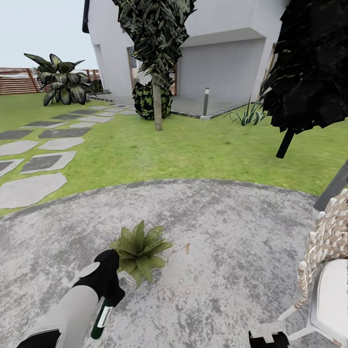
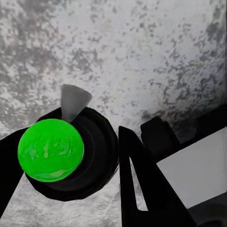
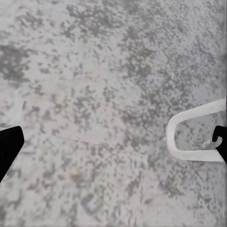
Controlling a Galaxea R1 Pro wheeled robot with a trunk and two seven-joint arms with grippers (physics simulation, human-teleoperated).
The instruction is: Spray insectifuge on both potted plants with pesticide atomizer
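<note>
The pesticide atomizer [image 1: 102, 318] sat pinched in the left hand [image 1: 107, 295], its dark green body with a white band hanging below the black fingers in the head view; in the left wrist view its bright green end [image 2: 50, 150] faced the camera inside a dark round collar, with a grey cone-shaped nozzle [image 2: 73, 100] beside it and one black finger [image 2: 142, 184] alongside. Just ahead of that hand a potted plant [image 1: 139, 250], a low rosette of pointed green leaves, stood on the round mottled grey stone patio [image 1: 217, 227]. The right hand [image 3: 113, 142] hung over the patio with its two dark fingertips well apart, spread wide, a white curved chair leg [image 3: 189, 137] near one of them. A wicker chair [image 1: 328, 241] stood at the patio's right edge. Beyond lay green lawn [image 1: 193, 145], stepping stones [image 1: 48, 162], a slim tree trunk [image 1: 157, 104], a grey bollard lamp [image 1: 206, 100] and a white house [image 1: 217, 53].
</note>
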